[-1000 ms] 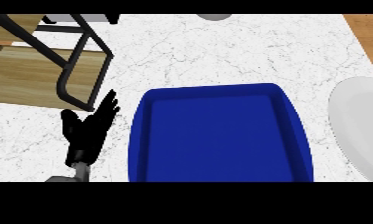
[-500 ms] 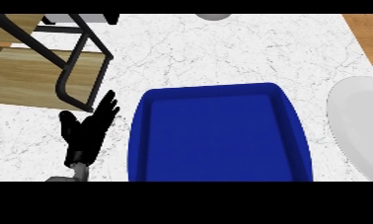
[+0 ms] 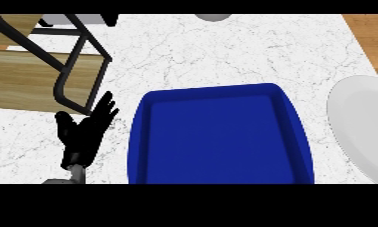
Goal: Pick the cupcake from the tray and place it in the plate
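A blue tray [image 3: 221, 93] lies on the marble counter at the lower middle of the head view, and nothing shows inside it. The white plate [image 3: 354, 121] is at the right edge, partly cut off. No cupcake shows anywhere. My left hand [image 3: 85, 133] rests open at the lower left, fingers pointing up, just left of the tray and apart from it. My right hand does not show.
A black metal rack with wooden shelves stands on the counter at the left. A grey round object [image 3: 214, 17] peeks in at the top middle. Wooden floor [image 3: 362, 26] shows at the top right.
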### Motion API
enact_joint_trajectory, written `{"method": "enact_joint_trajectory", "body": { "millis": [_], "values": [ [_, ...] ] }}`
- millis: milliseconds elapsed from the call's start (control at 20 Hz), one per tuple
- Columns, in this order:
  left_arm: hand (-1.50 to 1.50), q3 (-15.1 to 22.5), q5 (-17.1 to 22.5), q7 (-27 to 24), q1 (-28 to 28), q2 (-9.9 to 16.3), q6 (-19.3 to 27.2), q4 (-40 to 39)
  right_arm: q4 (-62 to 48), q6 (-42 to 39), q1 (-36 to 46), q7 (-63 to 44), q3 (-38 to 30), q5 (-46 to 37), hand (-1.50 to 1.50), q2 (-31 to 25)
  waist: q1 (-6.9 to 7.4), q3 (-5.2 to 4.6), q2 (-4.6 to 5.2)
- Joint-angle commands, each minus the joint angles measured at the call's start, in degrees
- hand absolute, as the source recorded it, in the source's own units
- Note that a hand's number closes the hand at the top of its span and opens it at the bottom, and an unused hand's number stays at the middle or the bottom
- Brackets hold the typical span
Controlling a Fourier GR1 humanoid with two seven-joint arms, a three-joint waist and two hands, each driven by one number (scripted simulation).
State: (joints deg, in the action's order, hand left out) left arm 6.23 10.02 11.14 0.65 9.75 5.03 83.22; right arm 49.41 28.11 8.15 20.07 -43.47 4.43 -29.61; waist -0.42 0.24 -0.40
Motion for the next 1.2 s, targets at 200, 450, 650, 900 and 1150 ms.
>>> {"method": "enact_joint_trajectory", "body": {
  "millis": [200, 450, 650, 900, 1150],
  "values": [
    [0.0, 1.0, -1.7, -1.2, 2.8, -1.5, 0.2, -2.4, 19.1, -13.0, -16.2, -0.7, 0.5, 7.1, -1.5, 8.6, -0.71, -0.35, 0.16],
    [0.0, 0.9, -1.8, 5.7, 0.0, -1.7, 2.1, 2.6, 29.3, -18.7, -27.9, -1.0, 0.8, 8.5, -1.5, 13.6, -0.43, -0.3, 0.24],
    [0.0, -1.3, -1.8, -1.9, -0.3, -1.3, -1.0, -5.4, 32.8, -19.9, -33.9, 0.5, 0.6, 6.5, -1.5, 15.8, -0.35, -0.3, 0.41],
    [0.0, 0.1, -2.0, 1.1, 3.5, -1.5, -1.2, 2.2, 43.5, -19.4, -40.5, -1.6, 3.2, 2.5, -1.5, 22.7, 0.11, -0.28, 0.36],
    [0.0, -1.4, -2.8, 0.5, -1.2, -3.3, -0.5, -3.5, 42.6, -20.9, -41.7, 1.4, 2.0, 1.8, -1.5, 25.9, -0.03, -0.26, 0.4]
  ]
}}
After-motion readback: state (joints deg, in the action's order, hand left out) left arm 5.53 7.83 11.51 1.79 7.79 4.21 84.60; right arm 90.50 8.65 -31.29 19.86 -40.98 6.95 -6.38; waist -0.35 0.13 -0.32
